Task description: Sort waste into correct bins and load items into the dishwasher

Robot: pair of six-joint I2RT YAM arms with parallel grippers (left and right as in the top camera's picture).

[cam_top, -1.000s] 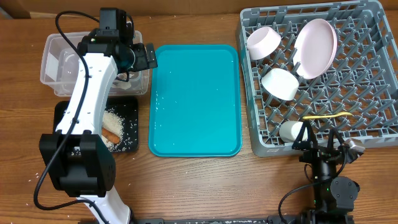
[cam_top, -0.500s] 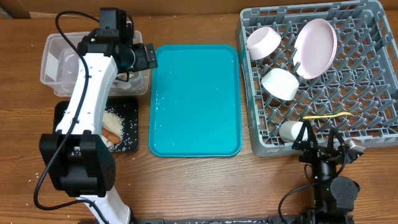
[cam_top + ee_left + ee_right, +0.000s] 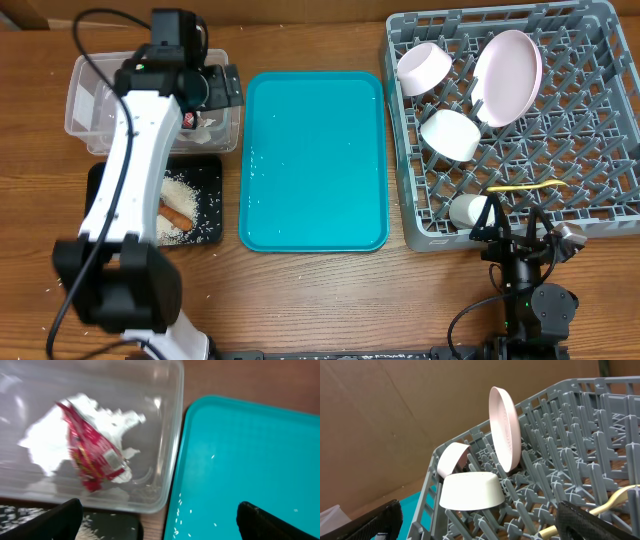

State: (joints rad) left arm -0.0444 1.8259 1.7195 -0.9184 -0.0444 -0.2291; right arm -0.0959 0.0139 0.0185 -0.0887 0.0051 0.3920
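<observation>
Now the open left hand (image 3: 159,521) has shifted aside, baring the wrapper (image 3: 89,462) in the tub (image 3: 173,435). The right hand (image 3: 477,522) is open too; sorting looks done.

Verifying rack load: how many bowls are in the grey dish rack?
2. One bowl in the far left corner of the dish rack; the second bowl in front of it, beside the upright plate. None seem hidden.

left arm (image 3: 130,160): white links, black joints, black cabling; right arm (image 3: 527,272): black.
</observation>
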